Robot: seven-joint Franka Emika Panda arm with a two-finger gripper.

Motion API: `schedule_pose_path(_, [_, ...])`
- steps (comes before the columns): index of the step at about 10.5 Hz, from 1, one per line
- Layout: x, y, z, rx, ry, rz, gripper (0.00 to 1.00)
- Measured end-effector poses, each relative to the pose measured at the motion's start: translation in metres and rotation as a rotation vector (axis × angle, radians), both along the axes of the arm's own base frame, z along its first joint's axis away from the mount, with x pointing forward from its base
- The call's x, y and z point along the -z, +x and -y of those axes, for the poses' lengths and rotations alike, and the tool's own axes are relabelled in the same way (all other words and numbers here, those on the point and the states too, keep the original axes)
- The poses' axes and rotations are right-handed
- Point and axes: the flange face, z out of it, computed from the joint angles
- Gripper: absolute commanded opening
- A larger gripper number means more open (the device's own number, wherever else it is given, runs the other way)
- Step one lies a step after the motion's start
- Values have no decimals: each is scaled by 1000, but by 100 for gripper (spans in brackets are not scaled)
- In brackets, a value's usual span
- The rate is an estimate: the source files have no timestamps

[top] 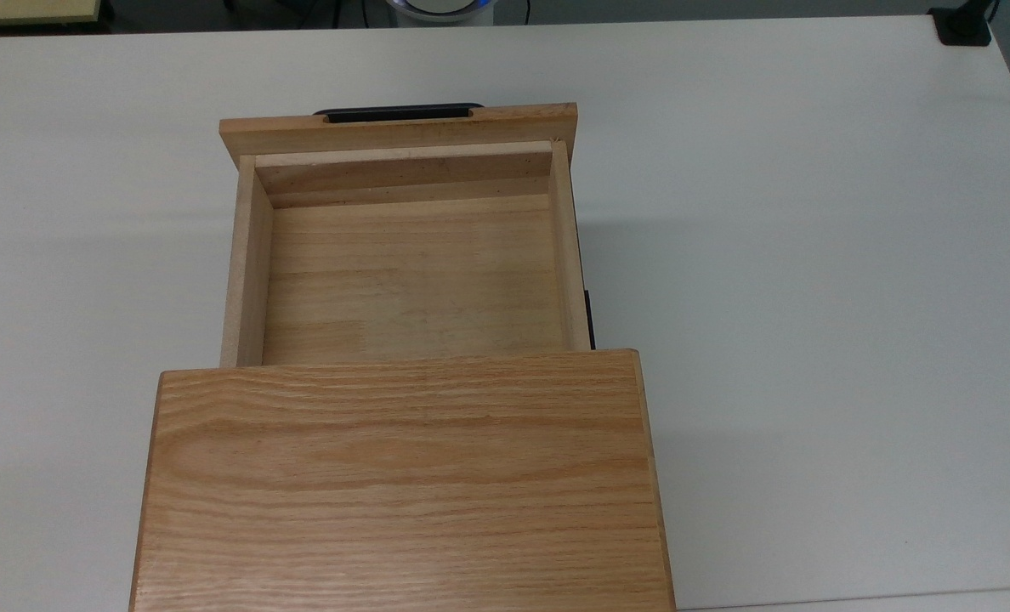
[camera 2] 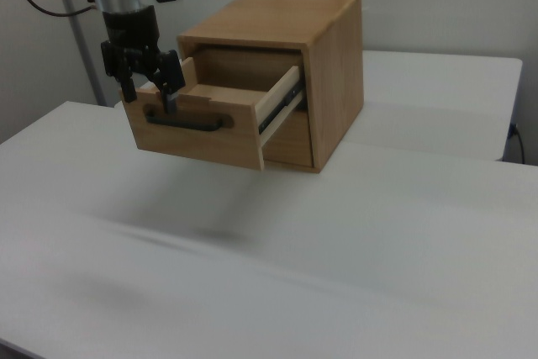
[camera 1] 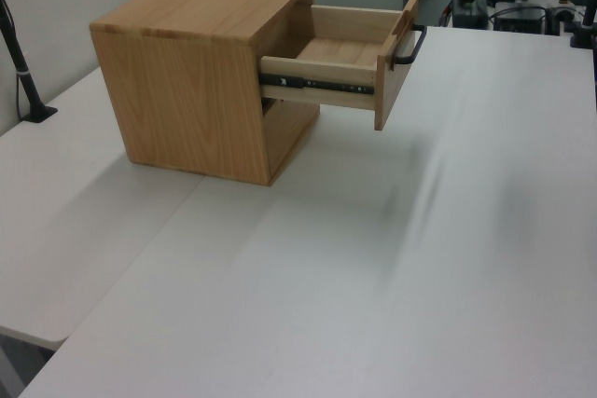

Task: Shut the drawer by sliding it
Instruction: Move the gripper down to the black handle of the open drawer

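- Approach step, by the look of it: light oak box-shaped drawer (top: pixel 411 272) pulled far out of the broad flat-topped oak cabinet (top: pixel 403 484), which stands mid-tabletop on the white table (top: pixel 811 255).
- Black 2-finger gripper (camera 2: pixel 148 90) hanging well out in front of the wider front panel, higher than the thin black bar handle (camera 2: pixel 187 122); fingers spread, pinching nothing.
- Next, probably: pressing the panel toward the cabinet, straight along the side rails.
- Pale inner sides, empty inside.
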Motion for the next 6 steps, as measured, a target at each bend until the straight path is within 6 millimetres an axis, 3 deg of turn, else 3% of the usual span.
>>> schedule_pose_path(4, [3,-3,-3,-7,-3,-29,86])
schedule_pose_path(5, [3,-3,-3,-8,-3,-29,75])
schedule_pose_path(6, [3,-3,-3,-8,-3,-29,50])
